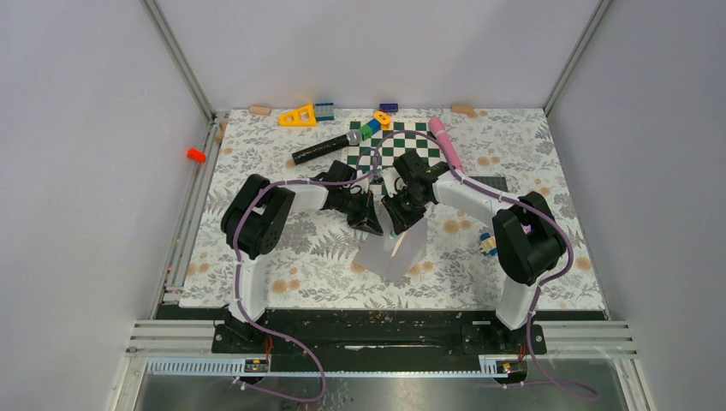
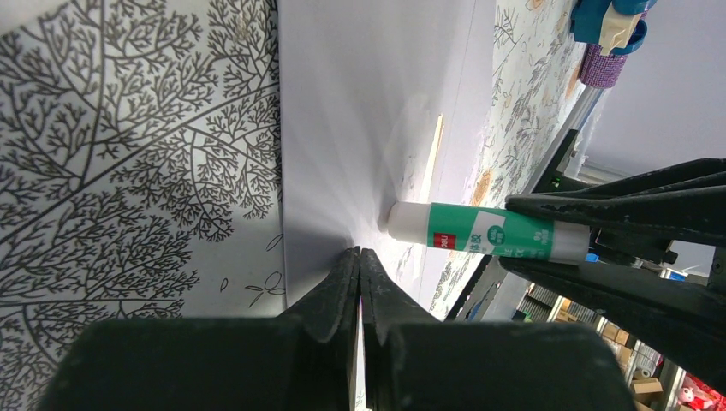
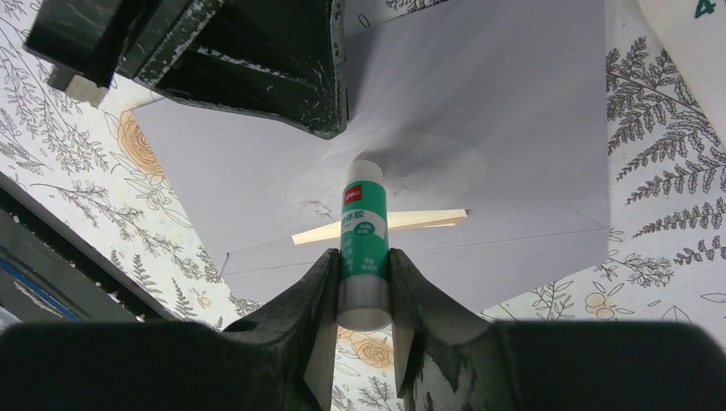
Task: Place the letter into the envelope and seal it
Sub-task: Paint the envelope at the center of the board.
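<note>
The light grey envelope (image 1: 389,253) lies on the floral cloth between the arms; it also shows in the left wrist view (image 2: 360,111) and the right wrist view (image 3: 479,111). My left gripper (image 1: 374,226) (image 2: 360,251) is shut, its tips pressing on the envelope's body. My right gripper (image 1: 397,221) (image 3: 361,253) is shut on a green and white glue stick (image 3: 363,224) (image 2: 479,233), whose white tip is at the envelope's body. A thin pale yellow strip (image 3: 419,220) shows at the envelope's mouth. The letter itself I cannot make out.
A green chessboard (image 1: 402,150), a black cylinder (image 1: 325,148) and a pink marker (image 1: 445,144) lie behind the grippers. A dark studded plate (image 1: 492,183) and a small toy figure (image 1: 488,244) are at the right. Coloured blocks line the back edge.
</note>
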